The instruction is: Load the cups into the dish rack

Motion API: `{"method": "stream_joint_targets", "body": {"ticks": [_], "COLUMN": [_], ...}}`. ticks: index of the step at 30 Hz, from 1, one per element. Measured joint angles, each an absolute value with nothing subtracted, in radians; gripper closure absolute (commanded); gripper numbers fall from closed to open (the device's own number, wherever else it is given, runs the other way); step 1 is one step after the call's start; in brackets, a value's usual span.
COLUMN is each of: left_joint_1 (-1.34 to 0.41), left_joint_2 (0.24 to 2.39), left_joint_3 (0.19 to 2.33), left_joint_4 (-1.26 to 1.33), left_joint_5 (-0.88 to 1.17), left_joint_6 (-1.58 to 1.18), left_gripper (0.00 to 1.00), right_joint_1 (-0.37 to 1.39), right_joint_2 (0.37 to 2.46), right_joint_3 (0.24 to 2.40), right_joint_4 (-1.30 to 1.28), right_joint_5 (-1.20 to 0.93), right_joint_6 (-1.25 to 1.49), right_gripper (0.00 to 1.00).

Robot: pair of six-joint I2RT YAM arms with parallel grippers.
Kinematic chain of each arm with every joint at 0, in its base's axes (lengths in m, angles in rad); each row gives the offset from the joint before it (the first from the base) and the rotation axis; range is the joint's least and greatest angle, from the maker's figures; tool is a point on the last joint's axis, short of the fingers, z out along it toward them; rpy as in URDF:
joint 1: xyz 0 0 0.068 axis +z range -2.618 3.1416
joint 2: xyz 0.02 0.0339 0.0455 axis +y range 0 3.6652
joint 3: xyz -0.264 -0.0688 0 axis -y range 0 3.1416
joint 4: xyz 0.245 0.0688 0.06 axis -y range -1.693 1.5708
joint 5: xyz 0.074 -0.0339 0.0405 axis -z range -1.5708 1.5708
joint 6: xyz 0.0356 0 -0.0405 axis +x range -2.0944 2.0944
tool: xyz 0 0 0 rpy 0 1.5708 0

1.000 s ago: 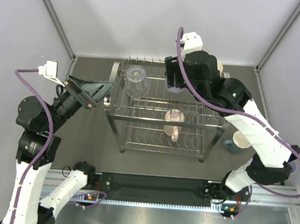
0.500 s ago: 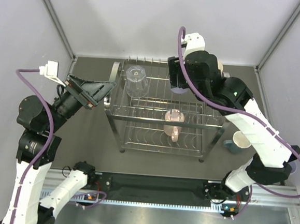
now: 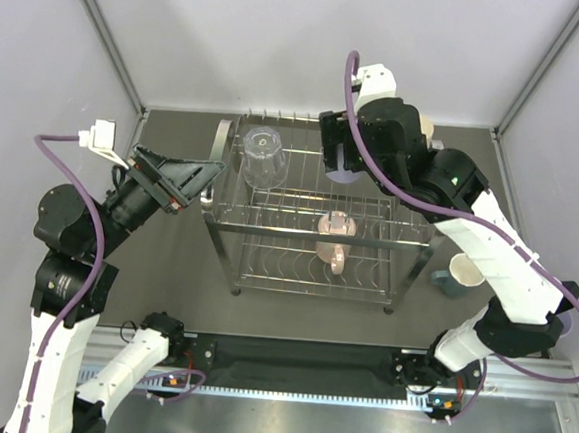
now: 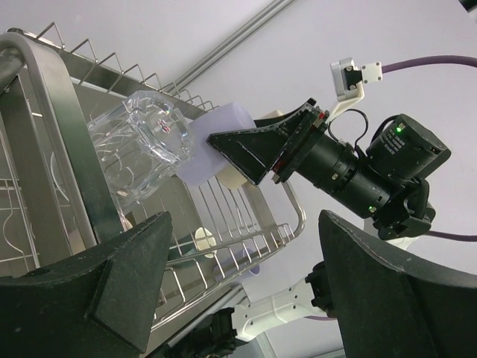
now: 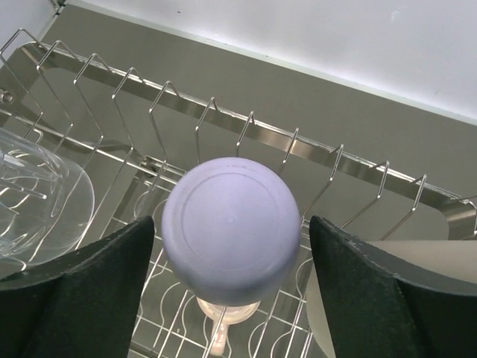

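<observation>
Right pincer spread over an upturned cup

The right gripper [image 5: 230, 233] holds its jaws wide, clear of the lavender tumbler [image 5: 223, 209], which sits mouth-down on the dish rack's [image 3: 298, 232] top tier, likely to drain, near the clear glass [image 3: 262, 156]. The left gripper [image 4: 246, 224] hovers spread and empty.

clear glass [image 5: 37, 201] — cut off left | beige tumbler [image 5: 387, 298] — cut off below

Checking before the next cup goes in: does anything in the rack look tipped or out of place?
Nothing stands out. The lavender tumbler and clear glass stand upside down on the top tier of the dish rack; the pink mug sits lower down.
</observation>
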State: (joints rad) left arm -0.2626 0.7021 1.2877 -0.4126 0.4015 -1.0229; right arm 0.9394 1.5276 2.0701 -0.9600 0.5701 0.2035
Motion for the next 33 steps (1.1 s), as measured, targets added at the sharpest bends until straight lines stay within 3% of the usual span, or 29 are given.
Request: {"method": "stream_joint_targets", "body": {"ticks": [14,20,25,33], "left_joint_1": [-0.263,-0.263,-0.263,-0.263], "left_joint_2": [0.695,0.695,0.695,0.696], "left_joint_3": [1.286,1.286,1.286,1.287], "left_joint_4": [-0.415,-0.418,-0.426,-0.437], "left_joint_5": [0.402,0.403,0.403,0.413], "left_joint_6": [-1.027,-1.035,-1.045,-1.051], "left_gripper": [0.16,0.16,0.16,0.17], "right_joint_1": [0.939,0.939,0.932,0.681], "right_joint_2": [1.525,1.520,1.515,1.567], "right_joint_3": [2.175,2.210,2.215,2.298], "right_joint_4": [-0.922,-0.817,-0.694,-0.574], "right_joint_5": [0.434,0.377,0.457,0.591], "right_joint_6": [0.152,0.070,-0.027,-0.065], "right_gripper": [0.12,0.17,0.23,0.25]}}
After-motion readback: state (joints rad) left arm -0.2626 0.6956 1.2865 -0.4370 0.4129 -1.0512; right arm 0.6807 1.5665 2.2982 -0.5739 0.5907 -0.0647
